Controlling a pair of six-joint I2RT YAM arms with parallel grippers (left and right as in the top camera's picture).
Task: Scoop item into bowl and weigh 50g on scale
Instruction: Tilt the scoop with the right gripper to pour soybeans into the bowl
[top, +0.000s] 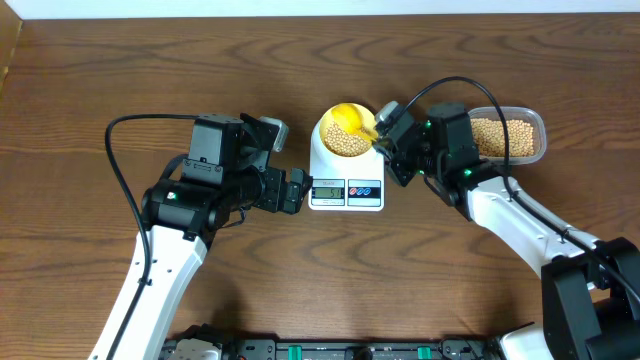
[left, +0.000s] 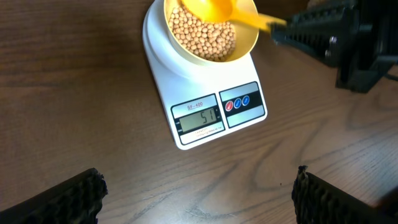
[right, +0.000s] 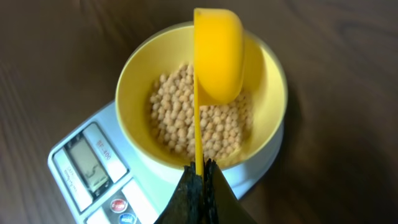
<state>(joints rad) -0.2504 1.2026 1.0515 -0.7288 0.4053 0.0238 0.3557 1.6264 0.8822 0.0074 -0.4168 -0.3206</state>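
Bowl (right: 134, 87) of beans (right: 177, 121) on scale (left: 199, 115), just beyond R gripper (right: 200, 171) w/ scoop (right: 217, 56)

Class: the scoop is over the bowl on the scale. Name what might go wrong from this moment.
1. The scale reads 51, just past the 50g target; any beans left in the scoop would push it further over.
2. The scoop is tipped just above the bowl; pressing on the bowl or the beans might distort the reading.
3. Pulled back by the right gripper, the scoop may clip the bowl and shift it or spill beans.
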